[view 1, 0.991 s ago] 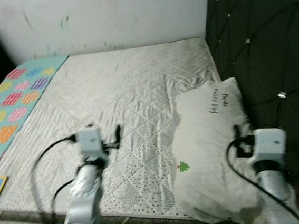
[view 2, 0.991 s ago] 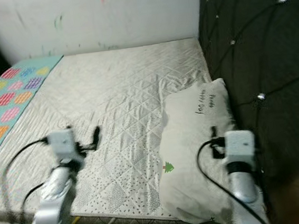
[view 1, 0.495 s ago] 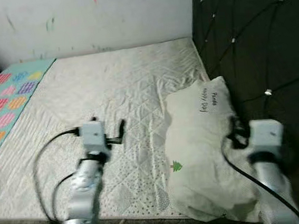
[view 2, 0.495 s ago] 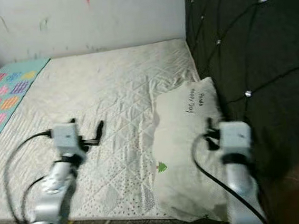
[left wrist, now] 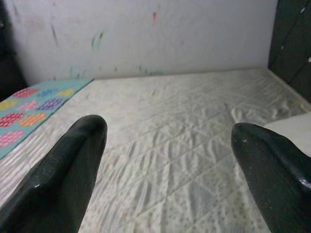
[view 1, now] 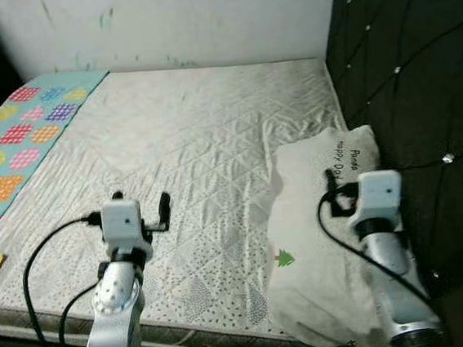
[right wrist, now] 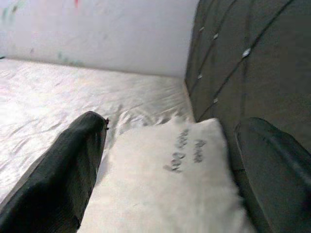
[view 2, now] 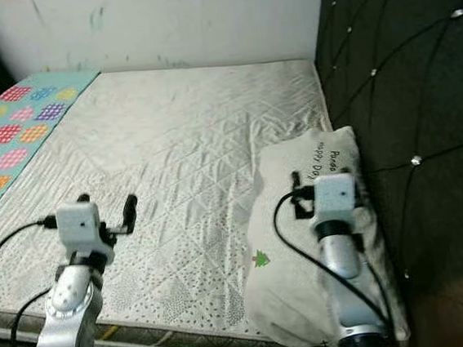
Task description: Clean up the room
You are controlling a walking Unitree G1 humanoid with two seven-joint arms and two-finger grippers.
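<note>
Above the cream printed pillow (right wrist: 165, 194), my right claw (right wrist: 170, 170) hangs released; my left claw (left wrist: 170, 165) hovers spread over the white quilted mattress (view 1: 188, 145). That pillow lies against the dark tufted headboard (view 1: 418, 65), patchwork blanket (view 1: 15, 145) opposite.
</note>
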